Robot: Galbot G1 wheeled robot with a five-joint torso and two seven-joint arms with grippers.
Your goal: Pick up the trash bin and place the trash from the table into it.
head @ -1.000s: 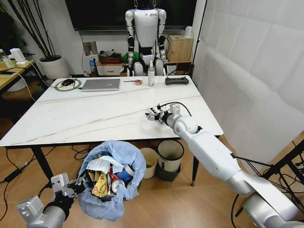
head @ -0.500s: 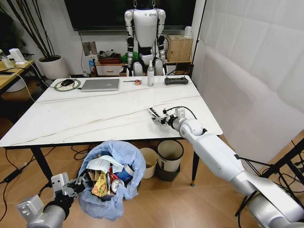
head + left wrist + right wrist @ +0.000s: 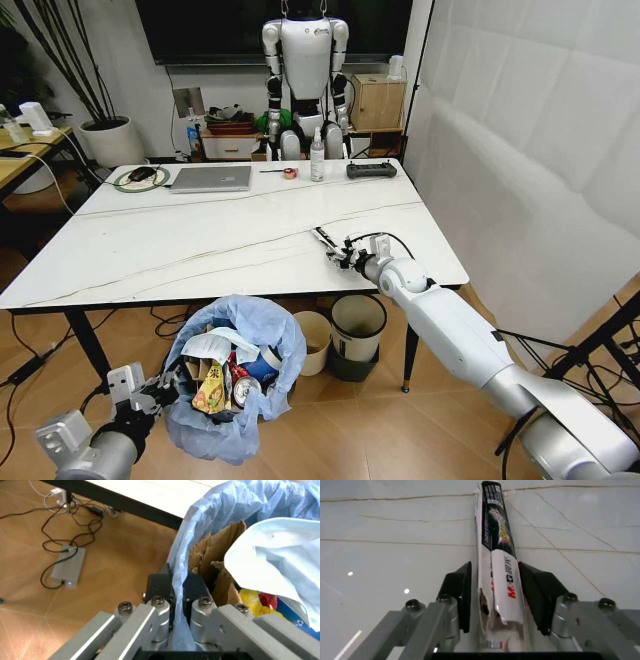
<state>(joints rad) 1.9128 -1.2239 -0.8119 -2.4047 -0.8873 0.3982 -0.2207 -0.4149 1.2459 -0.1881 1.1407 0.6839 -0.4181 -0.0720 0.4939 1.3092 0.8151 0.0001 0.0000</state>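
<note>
The trash bin (image 3: 236,372), lined with a light-blue bag and stuffed with cardboard, tissue and wrappers, hangs below the table's front edge. My left gripper (image 3: 163,392) is shut on its rim, the black pads (image 3: 192,592) pinching bag and wall. On the white table (image 3: 200,235) lies one piece of trash, a long black-and-white wrapper (image 3: 323,238) near the right front. My right gripper (image 3: 343,252) is open astride it, a finger on each side of the wrapper (image 3: 497,566), which runs back into the palm.
At the table's far edge sit a silver laptop (image 3: 211,178), a spray bottle (image 3: 317,155), a black controller (image 3: 371,170) and a tape roll (image 3: 290,172). A cream bucket (image 3: 315,340) and a black-rimmed bin (image 3: 358,335) stand under the table. A white partition closes the right side.
My right gripper has come back and down toward the table's near right, uncovering the wrapper's far tip, which has stayed put. The bin and left arm have not moved.
</note>
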